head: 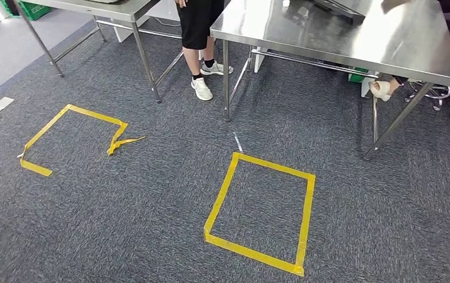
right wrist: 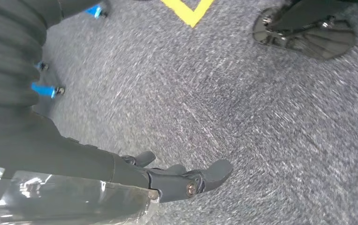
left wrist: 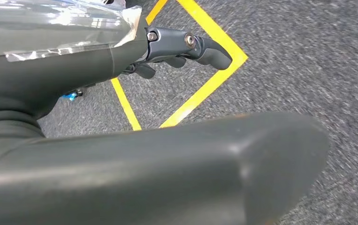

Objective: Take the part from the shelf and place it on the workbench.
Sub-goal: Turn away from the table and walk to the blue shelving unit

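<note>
Hanging over the grey carpet (head: pixel 151 206), the left hand (left wrist: pixel 181 51) and right hand (right wrist: pixel 186 180) held nothing, fingers loosely apart — arms at rest; no part showed; the steel workbench (head: pixel 387 41) waited ahead.

The left hand (left wrist: pixel 177 49) has dark grey moulded fingers with silver screw heads set at the pivots. A thick, smooth grey thumb (left wrist: pixel 191 168) has a rounded, squared-off tip. Behind the hand, the grey wrist cover carries a wrap of clear, glossy plastic film. The right hand (right wrist: pixel 186 180) matches: dark grey fingers, one silver pivot screw, clear film behind it, and a black ribbed cover.
</note>
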Robot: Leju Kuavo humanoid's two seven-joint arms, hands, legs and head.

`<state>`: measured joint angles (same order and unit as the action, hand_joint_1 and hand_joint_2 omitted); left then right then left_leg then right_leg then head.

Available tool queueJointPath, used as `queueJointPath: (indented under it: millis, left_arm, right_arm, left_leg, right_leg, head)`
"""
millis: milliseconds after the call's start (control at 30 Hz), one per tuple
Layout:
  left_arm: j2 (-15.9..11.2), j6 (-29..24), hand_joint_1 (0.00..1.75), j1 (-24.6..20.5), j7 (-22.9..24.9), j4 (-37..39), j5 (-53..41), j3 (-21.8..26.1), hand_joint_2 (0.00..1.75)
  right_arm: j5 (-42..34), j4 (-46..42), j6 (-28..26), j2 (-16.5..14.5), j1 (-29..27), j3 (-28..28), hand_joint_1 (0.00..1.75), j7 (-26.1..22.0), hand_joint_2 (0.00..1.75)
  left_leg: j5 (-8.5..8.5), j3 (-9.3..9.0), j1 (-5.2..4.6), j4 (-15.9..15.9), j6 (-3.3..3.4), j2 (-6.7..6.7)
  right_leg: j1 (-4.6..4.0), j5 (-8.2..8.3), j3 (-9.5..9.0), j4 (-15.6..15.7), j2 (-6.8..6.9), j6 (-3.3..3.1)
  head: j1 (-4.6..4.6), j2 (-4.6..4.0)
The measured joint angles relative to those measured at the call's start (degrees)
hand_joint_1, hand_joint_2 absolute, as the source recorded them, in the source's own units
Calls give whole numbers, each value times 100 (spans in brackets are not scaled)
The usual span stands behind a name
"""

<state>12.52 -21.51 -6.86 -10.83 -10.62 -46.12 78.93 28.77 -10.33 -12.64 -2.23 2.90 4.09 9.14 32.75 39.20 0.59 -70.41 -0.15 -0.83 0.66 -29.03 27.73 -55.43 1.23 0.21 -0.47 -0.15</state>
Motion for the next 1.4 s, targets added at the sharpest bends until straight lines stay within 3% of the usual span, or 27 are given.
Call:
queueJointPath:
  millis: [67,133,200,267,333,400,467,533,567,600,633,667,733,767,833,900,967,1033,1067,1100,1167,1233,1300,1333,1367,1400]
  left_arm:
    - [-1,-11,0,9,1,0,6,0,0]
    - [-4,-40,0,17,5,0,15,1,0]
    - [-3,-65,0,1,8,0,26,2,0]
    - [4,-84,0,-13,8,0,33,1,0]
    - [7,-111,0,-1,11,0,33,1,0]
    - [9,-131,0,7,15,-1,32,2,0]
    - [14,-135,0,-6,16,-1,30,1,0]
    - [20,-128,0,-12,16,0,20,0,0]
    - [22,-124,0,-5,16,0,15,1,0]
    - [22,-118,0,1,16,0,9,1,0]
    - [22,-110,0,6,16,0,8,1,0]
    - [22,-98,0,7,16,0,5,1,0]
    - [21,-74,0,-2,16,0,0,0,0]
    - [21,-63,0,-3,17,0,-2,0,0]
    - [20,-57,0,7,18,0,-4,0,0]
    - [18,-58,0,23,19,0,-3,0,0]
    - [16,-67,0,18,28,0,2,0,0]
    - [15,-80,0,9,45,0,19,0,0]
    - [15,-93,0,14,52,0,33,1,0]
    - [14,-113,0,22,60,0,47,1,0]
    - [11,-167,0,34,69,-1,73,3,0]
    - [12,-237,0,16,72,-2,101,5,0]
    - [17,-301,0,1,73,-1,125,14,0]
    - [19,-327,0,6,73,-1,134,20,0]
    - [20,-346,0,16,73,0,144,25,0]
    - [20,-361,0,23,73,-1,155,28,0]
  right_arm:
    - [5,1,7,-2,-17,0,0,0,175]
    - [21,2,25,-7,-10,0,0,0,175]
    - [44,2,43,-10,4,0,0,0,175]
    - [56,2,47,-5,15,0,0,-1,175]
    - [55,1,48,-1,32,0,0,-2,175]
    - [54,0,48,5,46,0,0,-4,175]
    - [48,0,47,10,39,0,0,-6,175]
    - [32,4,47,8,18,0,0,-7,175]
    - [23,6,47,7,8,0,0,-5,175]
    - [18,8,47,7,-1,0,0,-4,175]
    - [16,8,46,8,-5,0,0,-3,175]
    - [15,8,46,8,-5,0,0,-2,175]
    - [12,9,45,5,-3,0,0,0,175]
    - [7,10,45,2,0,0,0,2,175]
    - [-10,11,45,-11,2,-1,0,10,175]
    - [-22,11,41,-17,6,-4,0,13,175]
    - [-3,11,36,-16,-3,-7,0,8,175]
    - [38,13,34,-16,-27,-7,0,7,175]
    - [58,14,34,-15,-32,-7,0,7,175]
    - [82,14,35,-15,-30,-7,0,7,175]
    - [130,14,44,-16,-10,-6,0,7,175]
    - [189,13,69,-16,7,-1,0,7,175]
    - [252,13,104,-14,27,9,0,8,175]
    - [277,13,119,-13,44,14,0,10,175]
    - [297,13,128,-10,63,16,0,13,175]
    - [310,13,137,-8,79,19,0,16,175]
  left_leg:
    - [96,102,18,-352,-36,36]
    - [-181,-233,40,150,-49,144]
    - [-444,-666,39,912,-30,387]
    - [-504,-791,-3,1214,39,489]
    - [-536,-748,-32,1241,136,368]
    - [-587,-718,-21,1275,225,256]
    - [-632,-673,-11,1289,289,135]
    - [-664,-630,-15,1286,318,-13]
    - [-678,-620,-16,1284,317,-91]
    - [-690,-616,-15,1282,307,-169]
    - [-702,-615,-12,1279,291,-249]
    - [-715,-611,-10,1276,270,-323]
    - [-736,-585,-30,1256,210,-454]
    - [-752,-568,-37,1257,172,-509]
    - [-795,-535,-22,1277,90,-609]
    - [-703,-450,-6,1149,41,-458]
    - [-332,-193,-3,581,12,-137]
    - [42,123,4,-162,-25,2]
    - [100,190,9,-359,-37,24]
    - [56,151,13,-358,-44,44]
    - [-242,-250,19,249,-35,175]
    - [-457,-679,-11,987,13,423]
    - [-490,-777,-63,1230,94,489]
    - [-510,-758,-77,1239,146,411]
    - [-534,-749,-77,1260,191,355]
    - [-559,-745,-71,1284,235,299]
  right_leg:
    - [-10,-1,25,-5,153,1]
    - [-5,-6,8,-12,291,9]
    - [-35,-32,-10,-47,403,51]
    - [-77,-51,-5,-84,511,114]
    - [-75,-57,7,-97,597,169]
    - [-48,-181,99,-268,407,197]
    - [-28,-501,402,-913,69,165]
    - [-26,-769,755,-1670,-72,146]
    - [-24,-778,820,-1807,-89,172]
    - [-17,-696,778,-1714,-103,216]
    - [-1,-541,632,-1401,-139,270]
    - [27,-367,427,-961,-270,319]
    - [58,-137,137,-296,-514,333]
    - [55,-100,88,-167,-584,303]
    - [33,-67,84,-148,-476,212]
    - [46,-21,72,-130,-342,117]
    - [42,3,85,-120,-181,37]
    - [9,3,116,-123,0,5]
    - [-1,1,132,-124,87,3]
    - [-7,-1,143,-125,165,2]
    - [-11,-11,128,-127,307,5]
    - [-55,-35,99,-142,427,41]
    - [-89,-44,85,-150,537,95]
    - [-81,-43,78,-146,594,122]
    - [-70,-54,84,-162,576,150]
    - [-54,-101,118,-226,465,171]
  head:
    - [-1,0]
    - [-1,0]
    - [-3,0]
    - [20,0]
    - [42,0]
    - [45,0]
    - [59,1]
    - [65,1]
    - [66,1]
    - [67,0]
    - [67,0]
    - [70,0]
    - [65,0]
    - [61,0]
    - [54,0]
    - [41,0]
    - [14,0]
    - [1,0]
    - [1,0]
    - [-1,0]
    - [-2,0]
    - [3,0]
    - [29,0]
    - [42,0]
    - [45,0]
    - [45,0]
